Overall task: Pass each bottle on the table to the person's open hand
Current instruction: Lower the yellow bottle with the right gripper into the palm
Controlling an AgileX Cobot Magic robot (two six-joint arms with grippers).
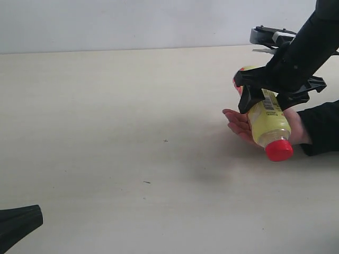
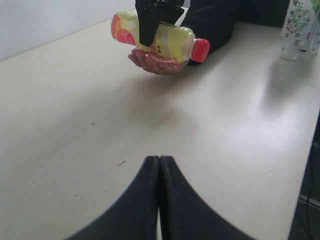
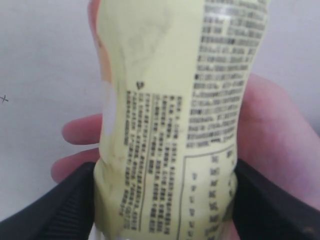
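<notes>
Right fingers (image 1: 248, 100) clamp the yellow red-capped bottle (image 1: 269, 123) across the person's open hand (image 1: 237, 123) at the exterior view's right; left fingers (image 2: 148, 200) are pressed together, empty. Let go before the palm cups it, and the round bottle could roll onto the tabletop (image 1: 106, 106).

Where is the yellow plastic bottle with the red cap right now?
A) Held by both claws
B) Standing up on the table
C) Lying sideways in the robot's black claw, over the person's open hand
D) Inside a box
C: the right claw grips the yellow plastic bottle with the red cap on its side, just above the person's open hand.
</notes>
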